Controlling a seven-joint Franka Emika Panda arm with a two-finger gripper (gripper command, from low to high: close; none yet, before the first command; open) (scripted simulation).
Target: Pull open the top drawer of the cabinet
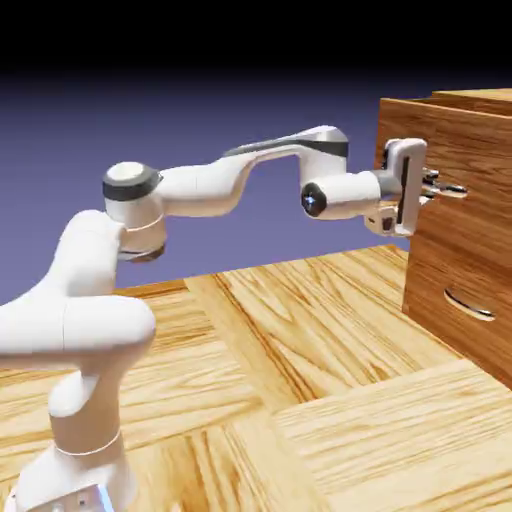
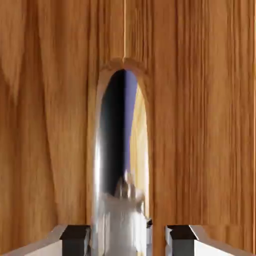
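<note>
The cabinet (image 1: 455,230) stood at the right edge of the exterior view on the wood-plank counter (image 1: 330,400). Its top drawer (image 1: 470,160) sat in the upper right, its front slightly proud of the drawer below. The tool (image 1: 440,187) was level at the drawer's silver handle (image 1: 452,189). In the hand view the handle (image 2: 117,165) ran upright between the grey fingertips (image 2: 76,239), which stood partly spread around it; whether they gripped it could not be told.
</note>
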